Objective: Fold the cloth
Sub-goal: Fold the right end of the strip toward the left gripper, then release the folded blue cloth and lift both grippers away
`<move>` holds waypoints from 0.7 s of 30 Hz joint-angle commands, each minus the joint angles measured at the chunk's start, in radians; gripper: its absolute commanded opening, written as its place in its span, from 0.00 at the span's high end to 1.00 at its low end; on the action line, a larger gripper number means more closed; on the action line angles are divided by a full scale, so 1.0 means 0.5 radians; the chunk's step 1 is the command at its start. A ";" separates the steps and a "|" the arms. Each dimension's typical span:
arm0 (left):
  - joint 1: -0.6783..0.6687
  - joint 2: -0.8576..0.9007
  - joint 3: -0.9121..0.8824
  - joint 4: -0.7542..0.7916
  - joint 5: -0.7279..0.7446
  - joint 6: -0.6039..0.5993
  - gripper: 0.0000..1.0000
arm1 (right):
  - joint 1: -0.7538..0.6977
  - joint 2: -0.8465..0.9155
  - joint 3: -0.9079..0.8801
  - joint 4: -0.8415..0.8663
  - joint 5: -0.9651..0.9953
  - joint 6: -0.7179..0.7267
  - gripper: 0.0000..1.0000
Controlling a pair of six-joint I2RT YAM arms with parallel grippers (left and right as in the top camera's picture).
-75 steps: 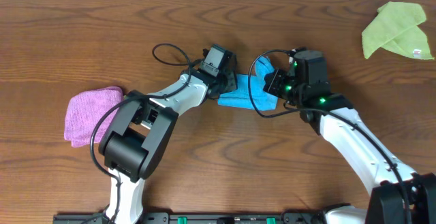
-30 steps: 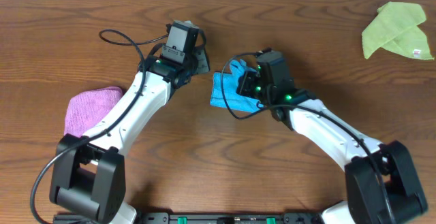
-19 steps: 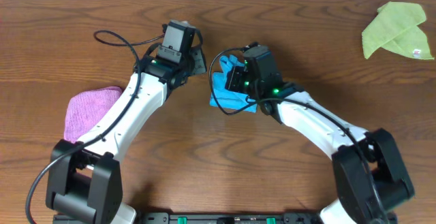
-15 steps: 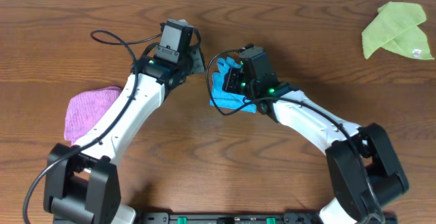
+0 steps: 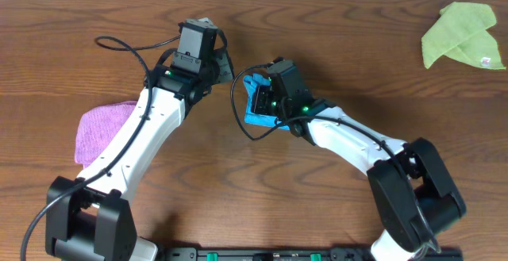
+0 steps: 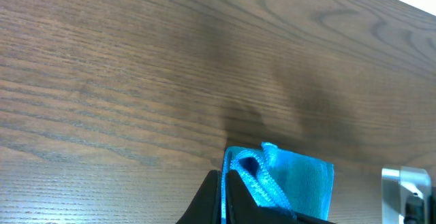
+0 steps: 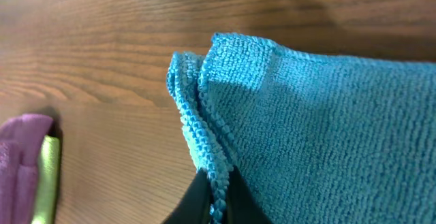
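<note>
The blue cloth (image 5: 255, 112) lies bunched in a narrow folded strip near the table's middle. It also shows in the left wrist view (image 6: 300, 180) and the right wrist view (image 7: 327, 129). My right gripper (image 5: 259, 93) (image 7: 212, 190) is shut on the cloth's doubled left edge, with stacked layers pinched between the fingers. My left gripper (image 5: 221, 63) (image 6: 225, 191) is shut and empty. It sits up and to the left of the cloth, apart from it and pointing toward it.
A pink folded cloth (image 5: 103, 130) lies at the left, under the left arm's elbow, and shows in the right wrist view (image 7: 20, 156). A green cloth (image 5: 464, 35) lies at the far right corner. Black cables loop beside both wrists.
My right gripper has carried the cloth's edge leftward, and the cloth now looks narrower. My left gripper has drawn back up and to the left, away from the cloth.
</note>
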 commanded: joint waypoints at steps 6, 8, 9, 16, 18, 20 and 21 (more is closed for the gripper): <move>0.011 -0.053 -0.001 -0.008 -0.038 0.021 0.94 | 0.032 0.017 0.045 0.025 0.010 -0.028 0.50; 0.011 -0.053 -0.001 -0.004 -0.038 0.021 0.95 | 0.032 0.017 0.047 0.041 -0.033 -0.027 0.43; 0.011 -0.053 -0.001 -0.002 -0.038 0.021 0.95 | 0.032 0.017 0.047 0.053 -0.060 -0.028 0.42; 0.011 -0.053 -0.001 0.011 -0.038 0.021 0.94 | 0.024 -0.037 0.067 0.134 -0.213 -0.028 0.23; 0.018 -0.053 -0.001 0.004 -0.037 0.019 0.94 | -0.004 -0.104 0.079 0.134 -0.205 -0.063 0.22; 0.024 -0.056 -0.001 -0.022 -0.033 -0.018 0.94 | -0.049 -0.189 0.083 0.117 -0.196 -0.131 0.20; 0.031 -0.062 -0.001 -0.043 -0.018 -0.043 0.91 | -0.082 -0.250 0.086 0.072 -0.163 -0.159 0.20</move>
